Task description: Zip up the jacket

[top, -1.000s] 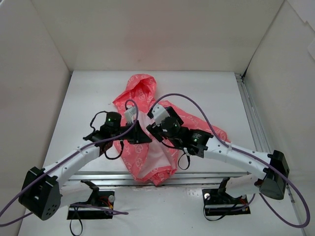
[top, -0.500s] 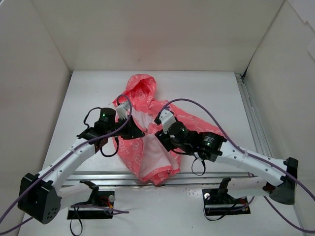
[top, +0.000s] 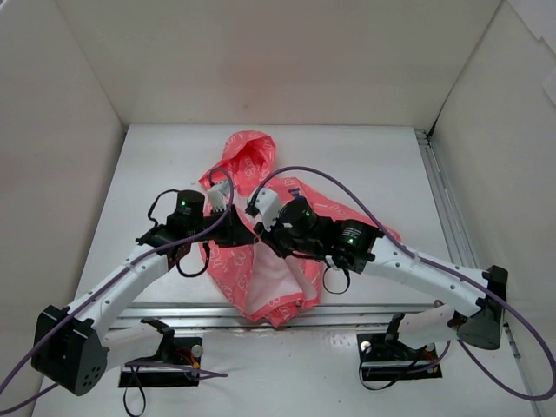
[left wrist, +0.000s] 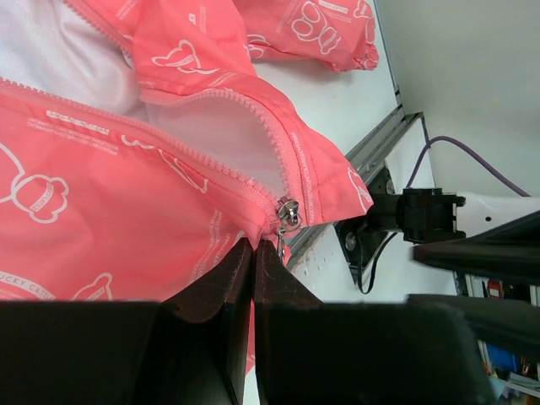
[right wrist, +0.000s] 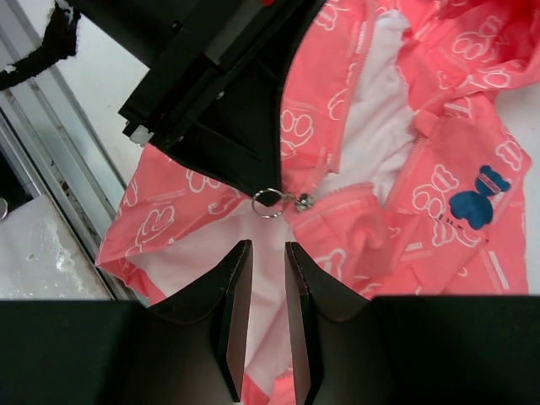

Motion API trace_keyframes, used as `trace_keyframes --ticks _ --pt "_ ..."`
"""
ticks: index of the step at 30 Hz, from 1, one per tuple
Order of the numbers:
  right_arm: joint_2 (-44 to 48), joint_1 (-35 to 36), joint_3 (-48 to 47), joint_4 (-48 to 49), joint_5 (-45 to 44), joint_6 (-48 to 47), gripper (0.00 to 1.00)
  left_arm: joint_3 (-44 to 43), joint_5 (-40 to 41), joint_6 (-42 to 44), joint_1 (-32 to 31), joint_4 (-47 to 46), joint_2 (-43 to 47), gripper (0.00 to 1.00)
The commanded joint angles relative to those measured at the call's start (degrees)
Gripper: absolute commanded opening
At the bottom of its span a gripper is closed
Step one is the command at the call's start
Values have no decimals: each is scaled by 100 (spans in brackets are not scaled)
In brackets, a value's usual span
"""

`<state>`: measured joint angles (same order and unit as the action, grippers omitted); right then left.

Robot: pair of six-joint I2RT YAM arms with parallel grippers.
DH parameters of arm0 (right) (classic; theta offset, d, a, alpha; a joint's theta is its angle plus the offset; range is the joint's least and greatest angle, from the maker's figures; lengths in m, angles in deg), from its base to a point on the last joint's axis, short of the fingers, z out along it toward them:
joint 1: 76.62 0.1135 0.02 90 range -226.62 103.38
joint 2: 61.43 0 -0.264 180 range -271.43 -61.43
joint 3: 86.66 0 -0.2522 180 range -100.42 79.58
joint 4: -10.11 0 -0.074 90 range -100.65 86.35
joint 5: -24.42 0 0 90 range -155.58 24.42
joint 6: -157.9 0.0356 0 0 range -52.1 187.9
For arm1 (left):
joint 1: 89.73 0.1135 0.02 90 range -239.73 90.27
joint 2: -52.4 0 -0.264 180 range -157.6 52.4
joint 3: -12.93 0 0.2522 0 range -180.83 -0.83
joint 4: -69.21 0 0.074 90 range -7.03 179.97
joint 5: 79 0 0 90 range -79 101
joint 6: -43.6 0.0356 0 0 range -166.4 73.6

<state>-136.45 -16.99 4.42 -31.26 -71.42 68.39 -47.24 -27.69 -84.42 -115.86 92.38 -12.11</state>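
- The jacket [top: 248,169] lies open in the middle of the table [top: 156,174], hood toward 12 o'clock and hem toward 6 o'clock, reaching the metal rail [top: 174,308] at the near edge.
- The left gripper [left wrist: 253,253] is clamped on the hem fabric just below the zipper slider [left wrist: 289,213].
- The right gripper [right wrist: 268,253] stands narrow with nothing between its fingers. The ring pull [right wrist: 267,202] hangs just past the tips at 12 o'clock in its own view.
- Risk: with so slim a gap, the fingers may close short of the ring and pinch white lining instead.
- Risk: the two grippers are nearly touching, so any sideways correction could knock the left one and loosen its hold.
- Risk: a pull may drag the whole jacket if the hem slips free.
- Room: the zip's path toward 12 o'clock is unobstructed. There is bare table at 9 and 3 o'clock, and walls close off three sides well beyond.
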Motion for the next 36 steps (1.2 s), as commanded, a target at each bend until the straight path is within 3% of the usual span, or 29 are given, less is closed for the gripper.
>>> trace_keyframes --ticks 1,8,36 --pt "-152 -4 -122 555 461 -373 20 -228 -287 -170 47 -519 52 0" --pt "-328 153 54 775 216 -682 24 -193 -446 -285 47 -589 61 0" --pt "-566 435 326 766 -698 -910 25 -228 -595 -461 47 -607 9 0"
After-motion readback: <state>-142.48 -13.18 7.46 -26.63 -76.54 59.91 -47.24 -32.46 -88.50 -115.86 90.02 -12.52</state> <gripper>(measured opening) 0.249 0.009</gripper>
